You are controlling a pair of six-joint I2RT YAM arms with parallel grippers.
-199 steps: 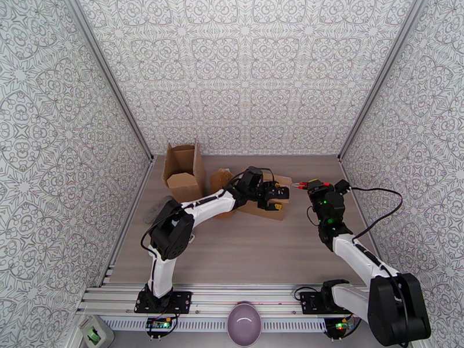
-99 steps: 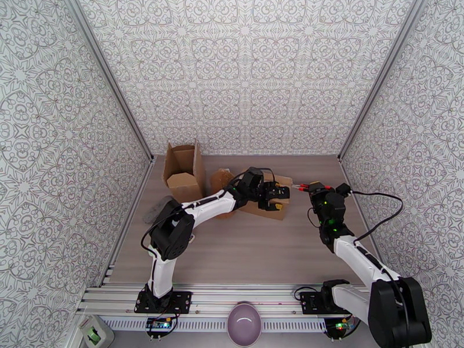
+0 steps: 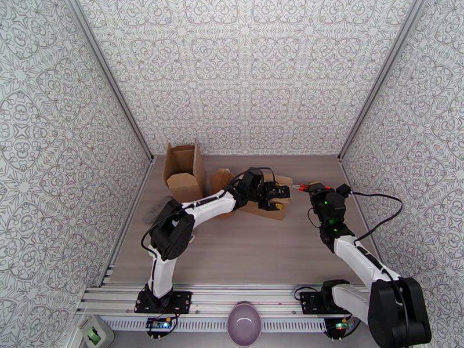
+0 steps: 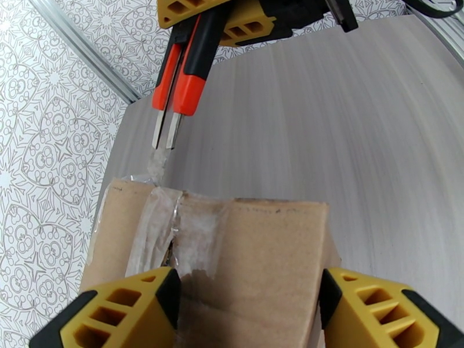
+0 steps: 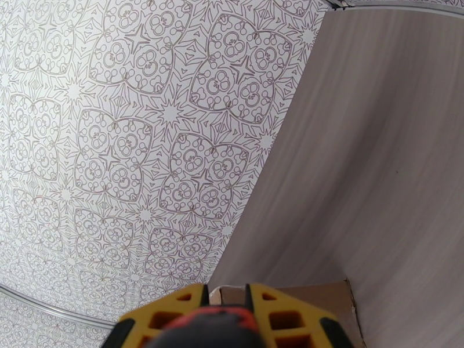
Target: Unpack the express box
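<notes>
Walls [image 3: 243,71]: patterned white and grey, standing on three sides, behind and far to each side of the express box.
Table [image 3: 261,250]: pale grey wood, under the express box.
Open box [image 3: 184,169]: brown cardboard, standing up with its top flaps open, well to the left of the express box and a bit farther back.
Express box [image 4: 261,256]: flat brown cardboard, lying on the table near the back, about in the middle. Its top is shut with tape.
Bowl [image 3: 244,323]: purple, far in front of the express box, at the near edge between the two arm bases.
Brown lump [image 3: 220,181]: just left of the express box, between it and the open box. I cannot tell what it is.
Left gripper [image 4: 249,308]: over the near end of the express box, yellow fingers wide apart. I cannot tell if they press on it.
Right gripper [image 3: 316,185]: just right of the express box, squeezed closed on the red tool.
Red tool [image 4: 185,82]: red and black, with two thin metal tips pointing at the far edge of the express box.
Clear tape [image 4: 152,227]: stuck along the top of the express box. One end lifts off the far edge, and the metal tips pinch it.
</notes>
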